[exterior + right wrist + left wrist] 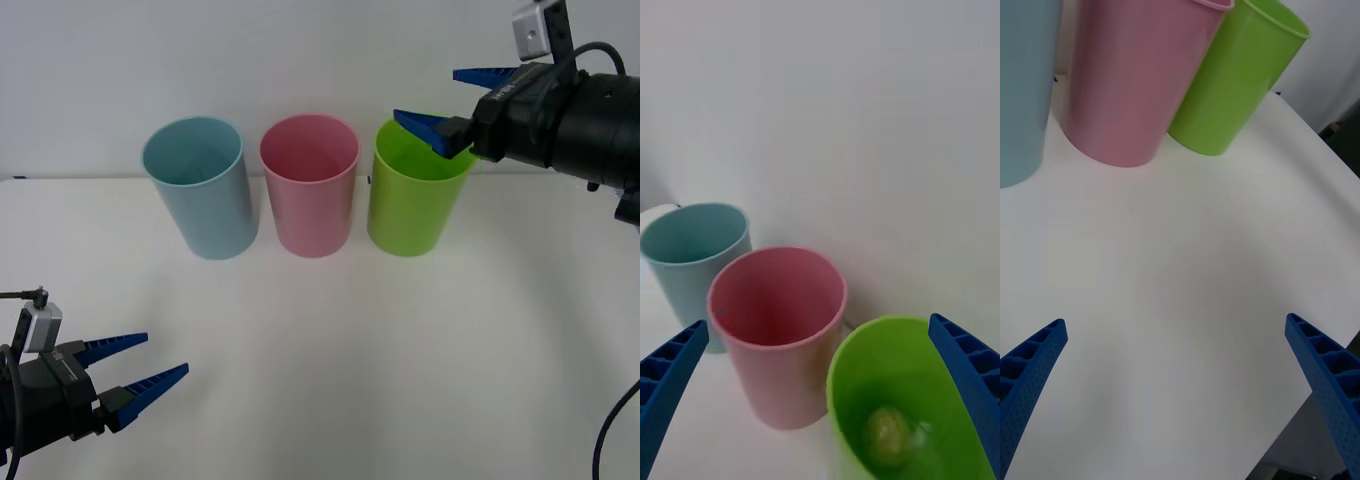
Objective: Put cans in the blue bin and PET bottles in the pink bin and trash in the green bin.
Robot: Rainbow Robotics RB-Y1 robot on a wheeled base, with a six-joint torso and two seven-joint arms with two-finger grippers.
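Note:
Three bins stand in a row at the back of the white table: the blue bin [200, 215] on the left, the pink bin [310, 215] in the middle, the green bin [412, 215] on the right. My right gripper [426, 94] hovers open just above the green bin's rim [865, 352]. In the right wrist view the trash [887, 435], a pale wrinkly ball, lies at the bottom of the green bin. My left gripper [167, 353] rests open and empty low over the table's near left. Cans and PET bottles are out of view.
The table [400, 380] stretches bare between the bins and my left gripper [1174, 321]. Its right edge [1330, 150] runs well past the green bin [1236, 82]. A plain white wall stands right behind the bins.

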